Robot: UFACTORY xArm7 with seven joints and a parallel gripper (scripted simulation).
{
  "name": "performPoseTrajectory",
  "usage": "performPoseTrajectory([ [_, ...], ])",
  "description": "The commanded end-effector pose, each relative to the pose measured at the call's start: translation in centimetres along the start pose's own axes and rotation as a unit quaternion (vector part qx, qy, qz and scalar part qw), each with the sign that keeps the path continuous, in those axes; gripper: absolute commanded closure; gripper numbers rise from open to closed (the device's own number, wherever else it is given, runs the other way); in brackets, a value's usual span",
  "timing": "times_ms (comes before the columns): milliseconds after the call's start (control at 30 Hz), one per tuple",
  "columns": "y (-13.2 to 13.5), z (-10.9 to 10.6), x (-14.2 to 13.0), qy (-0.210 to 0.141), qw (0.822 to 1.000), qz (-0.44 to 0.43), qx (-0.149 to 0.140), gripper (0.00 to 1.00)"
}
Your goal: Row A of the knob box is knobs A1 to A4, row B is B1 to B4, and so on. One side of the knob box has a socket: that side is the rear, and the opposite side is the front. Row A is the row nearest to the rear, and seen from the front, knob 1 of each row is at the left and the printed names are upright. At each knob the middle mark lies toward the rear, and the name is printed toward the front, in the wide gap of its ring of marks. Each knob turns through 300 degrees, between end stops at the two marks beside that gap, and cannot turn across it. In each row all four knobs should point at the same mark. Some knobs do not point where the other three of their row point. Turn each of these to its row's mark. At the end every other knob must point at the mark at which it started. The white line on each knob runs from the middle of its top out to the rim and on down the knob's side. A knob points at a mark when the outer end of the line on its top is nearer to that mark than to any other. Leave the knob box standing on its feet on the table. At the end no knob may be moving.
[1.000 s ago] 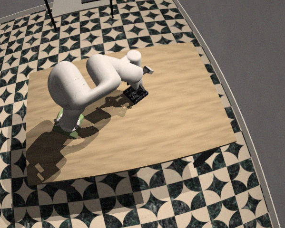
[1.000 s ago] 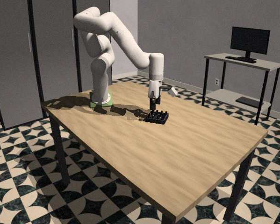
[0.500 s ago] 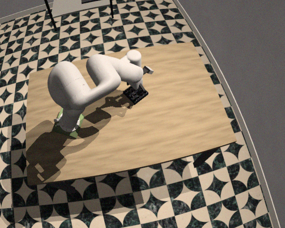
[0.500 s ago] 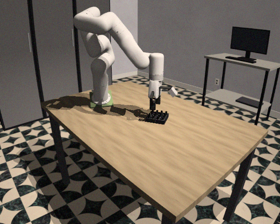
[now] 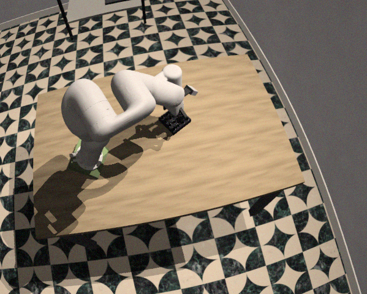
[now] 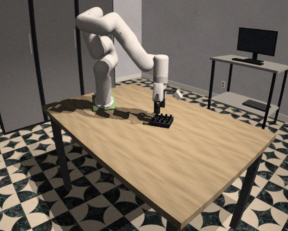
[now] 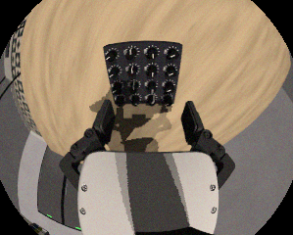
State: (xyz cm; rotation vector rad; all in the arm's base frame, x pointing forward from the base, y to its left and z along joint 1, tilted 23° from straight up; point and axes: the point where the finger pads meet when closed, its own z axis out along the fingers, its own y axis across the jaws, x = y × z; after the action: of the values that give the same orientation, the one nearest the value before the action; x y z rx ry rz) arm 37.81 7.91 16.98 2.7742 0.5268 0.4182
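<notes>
We begin nearest the wrist camera, with the gripper (image 6: pixel 160 108) (image 7: pixel 148 108): its two fingers stand at full spread, and we have hold of nothing. The knob box (image 5: pixel 181 124) (image 6: pixel 161 121) (image 7: pixel 142 61) lies on the table (image 5: pixel 227 133) (image 6: pixel 163 159) (image 7: pixel 219 64), and in the wrist view it sits straight ahead, beyond the fingertips and between their lines. Its nearest row of knobs comes just past the tips; the other three rows run away from us. That forward offset is what our coming move turns on: we judge that we must carry the gripper out over one chosen knob before lowering, with the fingers straddling it and missing its neighbours.

The exterior view shows the fingers pointing down, above the box's edge and apart from the knobs. Farther back, the white arm (image 5: pixel 131 95) (image 6: pixel 131 41) reaches out and bends down to an upright wrist. Its base stands on a green plate (image 5: pixel 105 150) (image 6: pixel 95 108), well apart from the box. Which knobs are odd we cannot safely tell, since the white lines are small and the near rows dark.
</notes>
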Motion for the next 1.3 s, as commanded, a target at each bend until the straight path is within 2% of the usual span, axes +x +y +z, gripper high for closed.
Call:
performPoseTrajectory([
  [0, 0.00, -0.12, 0.14, 0.002, 1.000, 0.000, 0.000, 0.00],
  [933, 0.00, -0.12, 0.11, 0.002, 1.000, 0.000, 0.000, 0.00],
  [1267, 0.02, -0.10, -0.78, 0.002, 1.000, 0.000, 0.000, 0.00],
])
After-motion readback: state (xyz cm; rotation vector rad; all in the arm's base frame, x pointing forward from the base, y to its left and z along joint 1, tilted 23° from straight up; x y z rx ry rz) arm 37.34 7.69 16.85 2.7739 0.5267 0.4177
